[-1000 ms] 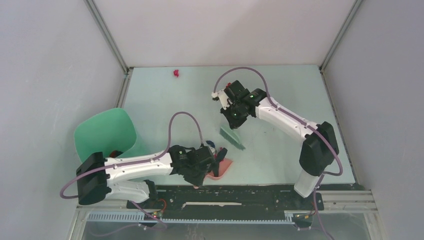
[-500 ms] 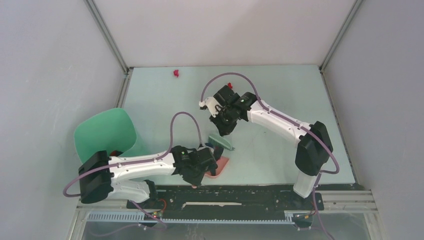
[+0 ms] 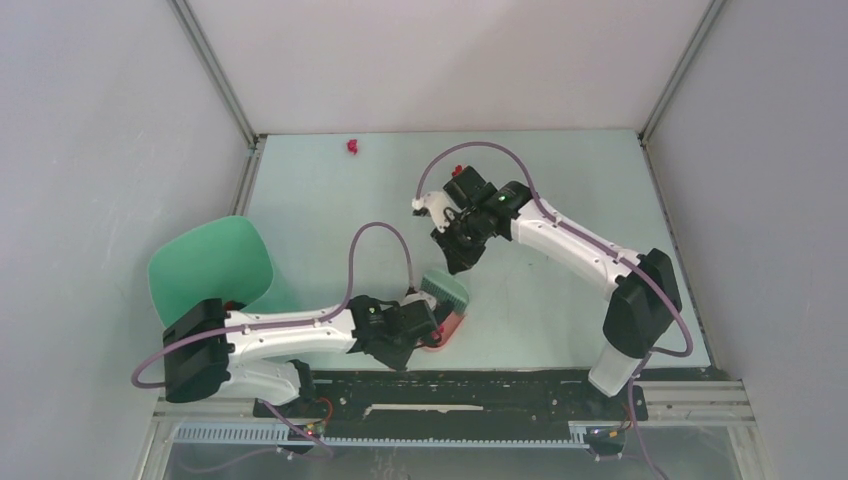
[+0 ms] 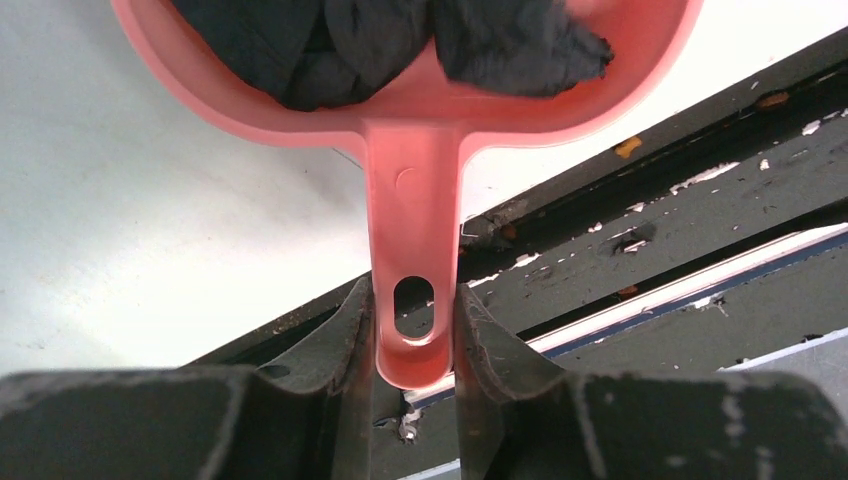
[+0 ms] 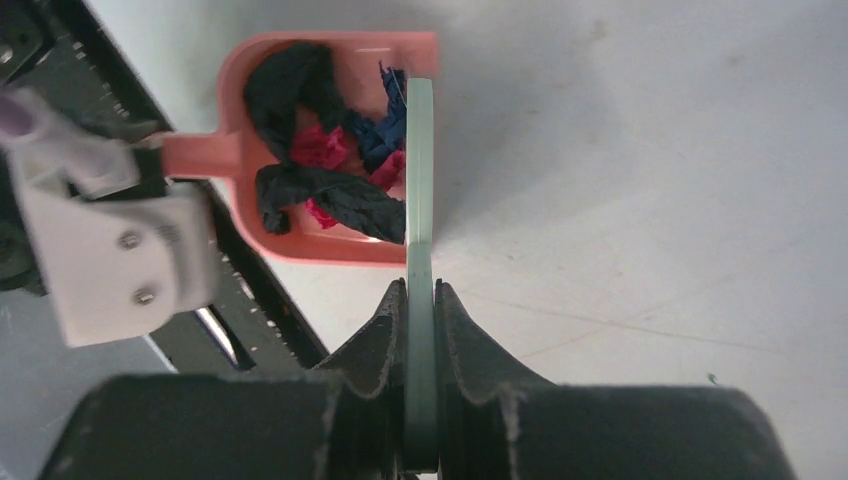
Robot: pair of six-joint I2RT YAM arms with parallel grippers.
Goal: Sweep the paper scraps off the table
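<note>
Right wrist: paper scraps (image 5: 325, 195) fill the dustpan (image 5: 330, 250) clamped by the left gripper (image 4: 412, 297). The right gripper (image 5: 420, 292) pinches the brush (image 5: 420, 180). A red scrap (image 3: 352, 146) lies unswept at the table's (image 3: 560, 190) eleven o'clock.

A green brush (image 3: 446, 288) stands at the mouth of a pink dustpan (image 3: 450, 329); a green bin (image 3: 210, 265) sits well apart.

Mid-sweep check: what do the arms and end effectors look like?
The left arm and right arm have white links, black joints and a looping purple cable each. A green light glows near the right wrist. The left end effector and right end effector each have two dark, scuffed fingers.
</note>
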